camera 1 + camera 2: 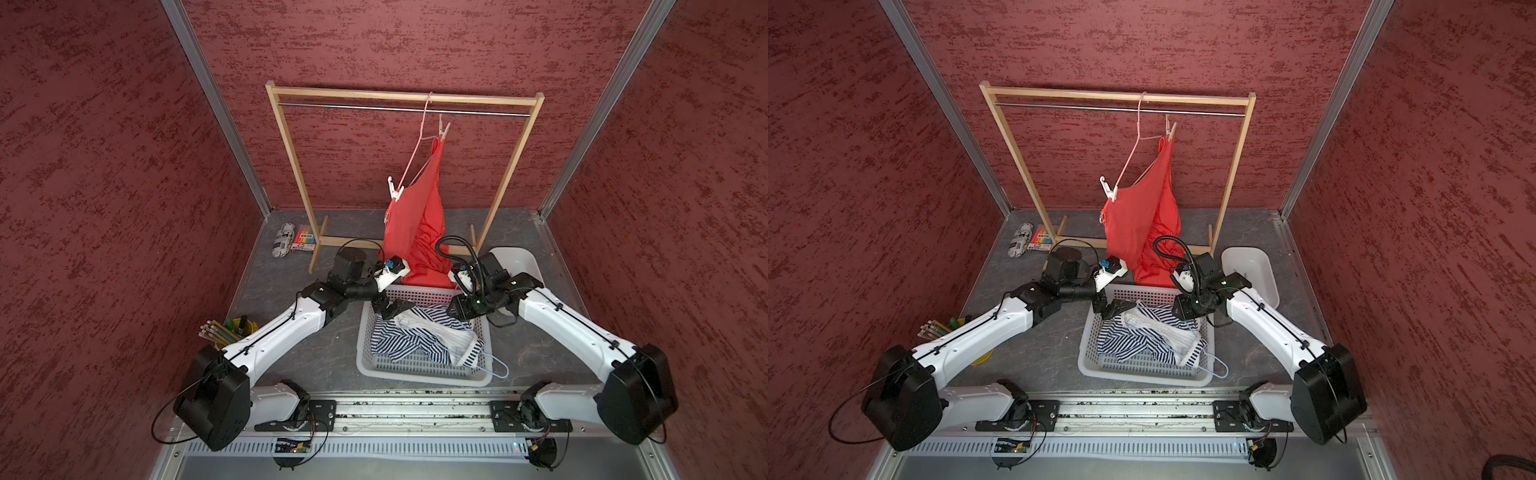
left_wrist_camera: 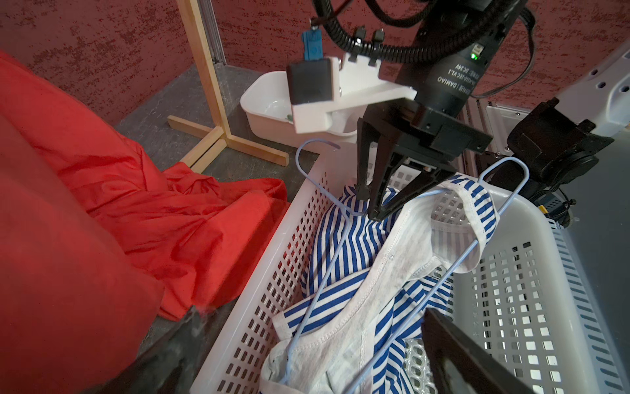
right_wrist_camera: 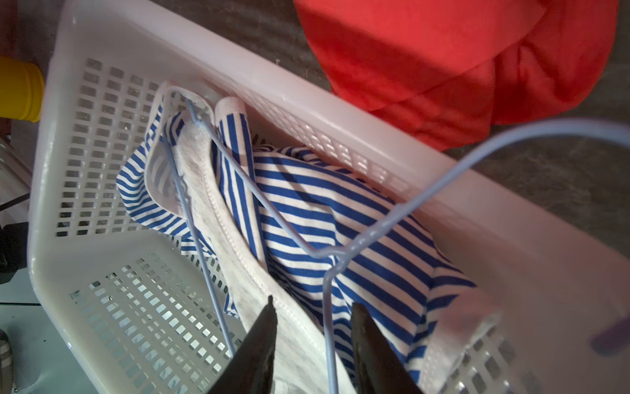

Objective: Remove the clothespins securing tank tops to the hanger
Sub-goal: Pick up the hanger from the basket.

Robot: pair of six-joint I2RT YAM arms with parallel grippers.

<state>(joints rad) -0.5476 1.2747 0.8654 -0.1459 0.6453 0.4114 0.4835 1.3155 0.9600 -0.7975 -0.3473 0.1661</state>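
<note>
The left gripper [image 1: 394,309] is hanging wide open over the basket [image 1: 415,377]'s far-left corner. Beyond the basket, the white clothespin [image 1: 395,191] and beige clothespin [image 1: 443,129] are pinning the orange tank top [image 1: 411,224]. Both are standing near upright, handles up. They seem next, needing a reach and a squeeze. The right gripper [image 3: 313,303], fingers apart, is straddling the blue hanger [image 3: 320,254] inside.

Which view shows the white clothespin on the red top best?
A top view: the white clothespin shows whole, clipped on the red top's upper corner. Both top views show it alike; neither wrist view catches it.
</note>
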